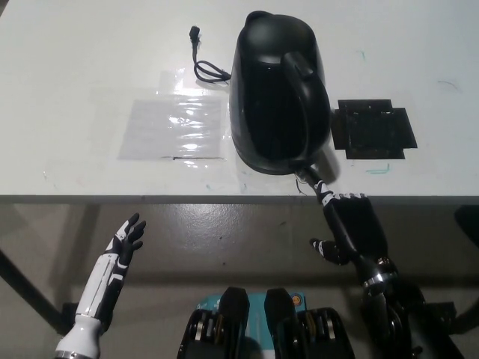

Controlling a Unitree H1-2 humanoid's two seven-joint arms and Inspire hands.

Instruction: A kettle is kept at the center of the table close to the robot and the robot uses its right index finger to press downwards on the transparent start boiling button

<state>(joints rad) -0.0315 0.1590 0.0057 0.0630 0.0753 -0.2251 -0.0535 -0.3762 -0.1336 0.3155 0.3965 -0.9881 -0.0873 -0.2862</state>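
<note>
Way off to the lower left of the kettle (278, 93), the white left hand (126, 238) just hangs below the table edge, fingers spread, holding nothing. The kettle sits mid-table at the near edge, handle running back toward the robot. The black right hand (346, 224) is right below its base, one finger stretched up to the handle's foot, the rest curled. I'd guess that's where the button is, too dark to tell.

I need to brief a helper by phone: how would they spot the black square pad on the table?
Start from the white table and find the big black kettle at its centre. The black square pad lies flat just right of it; unlike the clear plastic sheet left of the kettle, it is dark and opaque.
</note>
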